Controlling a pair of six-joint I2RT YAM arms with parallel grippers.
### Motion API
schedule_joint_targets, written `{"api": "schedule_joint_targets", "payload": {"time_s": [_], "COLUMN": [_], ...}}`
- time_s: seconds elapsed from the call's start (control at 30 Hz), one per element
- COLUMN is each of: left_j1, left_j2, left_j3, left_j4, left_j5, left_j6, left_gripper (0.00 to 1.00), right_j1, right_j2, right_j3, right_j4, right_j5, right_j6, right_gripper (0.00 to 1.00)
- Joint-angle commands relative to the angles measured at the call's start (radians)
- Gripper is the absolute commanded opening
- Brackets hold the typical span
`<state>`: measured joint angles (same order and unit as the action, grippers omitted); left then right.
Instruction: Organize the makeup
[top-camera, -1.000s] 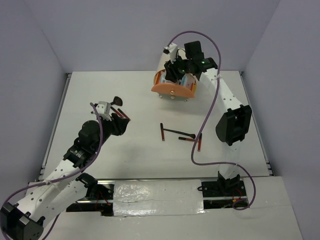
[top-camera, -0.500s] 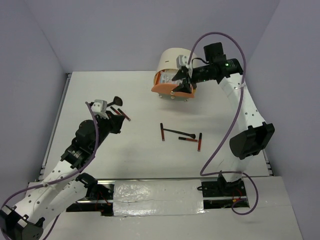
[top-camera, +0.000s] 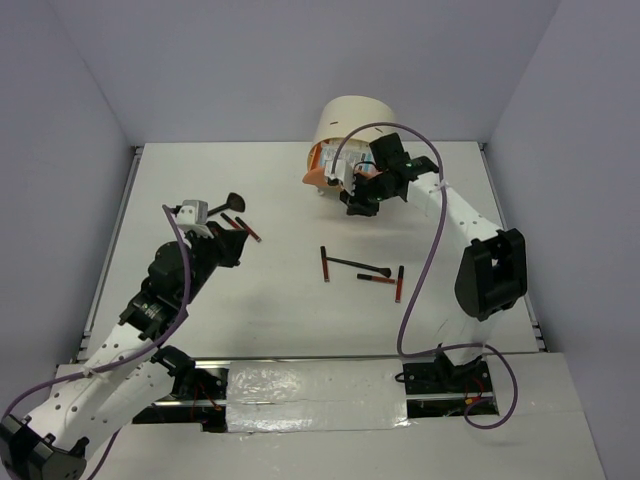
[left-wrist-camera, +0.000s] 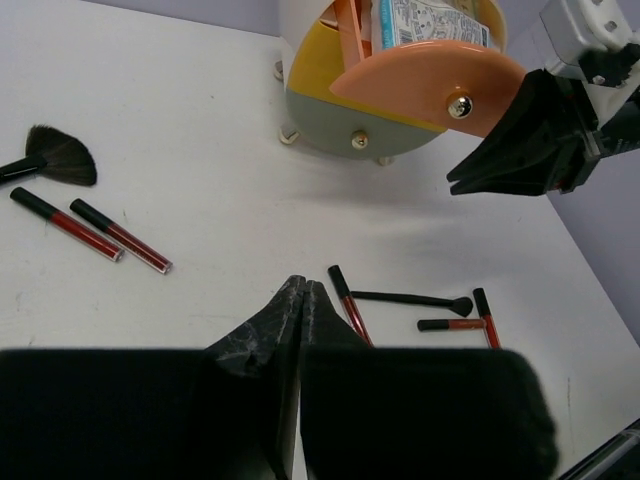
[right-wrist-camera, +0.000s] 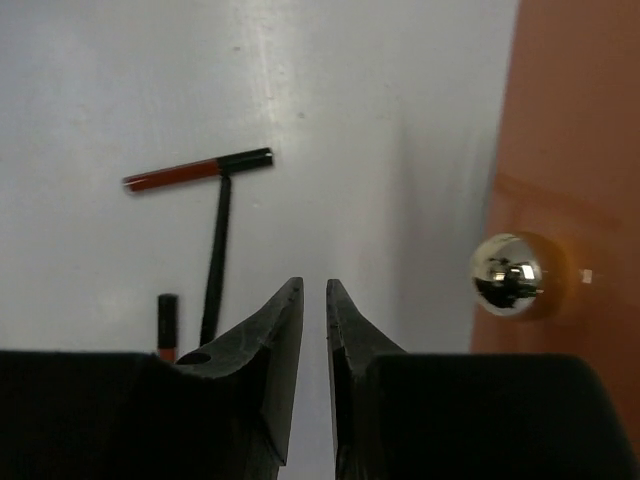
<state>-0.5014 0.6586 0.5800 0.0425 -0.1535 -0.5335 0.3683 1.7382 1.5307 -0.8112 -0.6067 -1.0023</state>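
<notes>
We read the left pincer (left-wrist-camera: 302, 292) pressed together and empty, the right pincer (right-wrist-camera: 310, 290) a slit apart and empty; the two thin dark-red, black-capped makeup sticks (left-wrist-camera: 65, 222) lie on the white tabletop (left-wrist-camera: 150, 80) ahead-left of the nearer left pincer, long axes slanting across it.

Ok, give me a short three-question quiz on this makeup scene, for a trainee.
1. True or false: the left gripper is holding a red stick.
2. The fan brush lies: A) beside two red sticks on the left side; B) in the orange drawer; C) among the middle group.
3. How many red sticks lie in the middle with the thin black brush?
Key: 1 false, it is shut and empty; 2 A; 3 three.
</notes>
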Motion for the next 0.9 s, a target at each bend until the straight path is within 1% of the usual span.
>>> {"api": "schedule_joint_targets", "payload": {"time_s": [0.0, 0.03, 0.07, 0.1, 0.17, 0.2, 0.3, 0.5, 0.57, 0.67, 0.87], "left_j1": [0.001, 0.001, 0.001, 0.001, 0.001, 0.001, 0.003, 0.001, 0.001, 0.001, 0.001], "left_j2": [-0.010, -0.007, -0.004, -0.002, 0.004, 0.007, 0.010, 0.012, 0.015, 0.026, 0.059], "left_j3": [0.003, 0.004, 0.004, 0.004, 0.000, -0.005, -0.011, -0.023, -0.026, -0.029, -0.042], "left_j4": [0.023, 0.022, 0.020, 0.019, 0.022, 0.028, 0.033, 0.045, 0.054, 0.068, 0.114], "left_j5": [-0.021, -0.027, -0.029, -0.035, -0.034, -0.032, -0.029, -0.026, -0.026, -0.024, 0.006], "left_j6": [-0.039, -0.048, -0.052, -0.057, -0.065, -0.068, -0.080, -0.094, -0.098, -0.108, -0.125], "left_gripper": [0.17, 0.21, 0.28, 0.31, 0.35, 0.36, 0.37, 0.39, 0.43, 0.46, 0.47], "right_j1": [0.020, 0.021, 0.024, 0.027, 0.037, 0.040, 0.044, 0.046, 0.044, 0.041, 0.041], "right_j2": [-0.048, -0.048, -0.051, -0.058, -0.069, -0.075, -0.074, -0.055, -0.042, 0.003, 0.038], "right_j3": [-0.007, -0.018, -0.030, -0.055, -0.084, -0.105, -0.110, -0.077, -0.061, -0.006, 0.049], "right_j4": [0.265, 0.297, 0.329, 0.384, 0.440, 0.487, 0.541, 0.605, 0.612, 0.592, 0.581], "right_j5": [0.188, 0.241, 0.263, 0.274, 0.313, 0.324, 0.369, 0.433, 0.452, 0.479, 0.513], "right_j6": [0.151, 0.172, 0.192, 0.206, 0.209, 0.211, 0.215, 0.243, 0.255, 0.266, 0.269], "right_gripper": [0.22, 0.20, 0.20, 0.20, 0.20, 0.21, 0.20, 0.22, 0.24, 0.26, 0.34]}}
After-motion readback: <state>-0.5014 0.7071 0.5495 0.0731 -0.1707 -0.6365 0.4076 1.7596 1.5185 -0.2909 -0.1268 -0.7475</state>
